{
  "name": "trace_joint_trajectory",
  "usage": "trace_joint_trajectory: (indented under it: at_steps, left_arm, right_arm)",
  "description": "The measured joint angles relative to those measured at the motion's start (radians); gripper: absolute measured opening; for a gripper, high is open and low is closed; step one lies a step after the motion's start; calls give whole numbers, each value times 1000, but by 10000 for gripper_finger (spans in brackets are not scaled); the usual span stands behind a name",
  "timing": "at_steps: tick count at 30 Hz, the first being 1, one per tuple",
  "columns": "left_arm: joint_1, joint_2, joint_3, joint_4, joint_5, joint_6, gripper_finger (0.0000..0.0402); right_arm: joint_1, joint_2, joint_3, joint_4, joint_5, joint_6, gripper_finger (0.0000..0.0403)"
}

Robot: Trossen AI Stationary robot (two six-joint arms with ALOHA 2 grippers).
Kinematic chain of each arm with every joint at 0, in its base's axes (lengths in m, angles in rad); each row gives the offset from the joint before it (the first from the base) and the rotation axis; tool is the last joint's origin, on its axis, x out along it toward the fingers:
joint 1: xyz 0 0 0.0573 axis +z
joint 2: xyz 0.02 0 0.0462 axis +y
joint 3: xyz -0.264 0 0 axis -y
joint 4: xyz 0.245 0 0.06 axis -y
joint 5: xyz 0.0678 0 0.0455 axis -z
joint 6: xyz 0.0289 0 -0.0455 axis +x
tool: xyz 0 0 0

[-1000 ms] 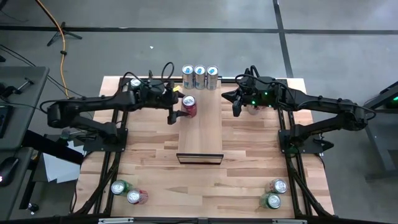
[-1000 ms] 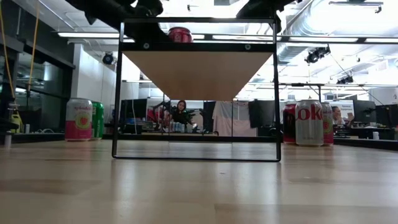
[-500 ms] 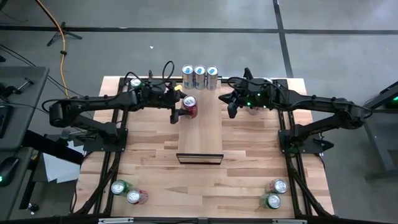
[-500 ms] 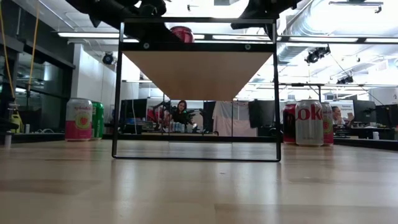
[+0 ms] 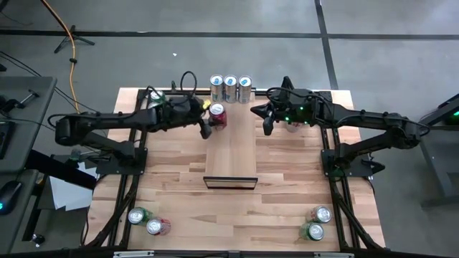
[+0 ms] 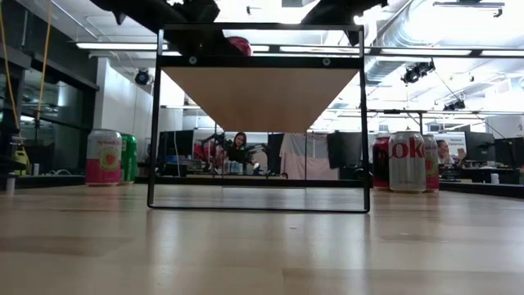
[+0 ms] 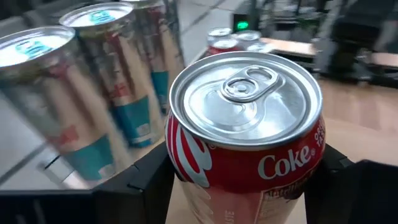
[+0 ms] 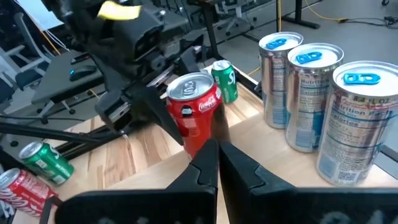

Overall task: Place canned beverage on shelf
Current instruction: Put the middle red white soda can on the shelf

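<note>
A red Coke can stands upright at the far end of the pale wooden shelf, whose dark frame is at its near end. My left gripper reaches in from the table's left and is part open around the can. My right gripper hovers shut and empty just off the shelf's right side, pointing at the can. In the low view only the can's top shows above the raised shelf. My left gripper pinches the Coke can's side wall below the rim, one finger on each side. The fingers come in about level from the table's left. The can is upright; whether its base rests on the shelf does not show.
Three tall silver cans stand in a row on the shelf's far end, close to the Coke can. A green can stands at the far left. Pairs of cans stand at the front left and front right.
My left gripper has carried the Coke can along the shelf toward the table's far edge, closer to the silver cans, keeping hold of it. My right gripper has drifted a little toward the shelf and stayed shut.
</note>
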Motion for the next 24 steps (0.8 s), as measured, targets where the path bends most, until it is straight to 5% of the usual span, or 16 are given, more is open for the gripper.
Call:
trace_joint_trajectory:
  at_steps: [10,18,24]
  left_arm:
    - [-135,11,0,8,-333,-143,205]
    - [-144,82,1,38,-397,-235,206]
    - [-144,107,2,104,-396,-150,210]
  right_arm:
    - [0,2,0,21,22,-33,0]
    - [0,2,0,23,22,-52,0]
    - [0,2,0,26,22,-52,0]
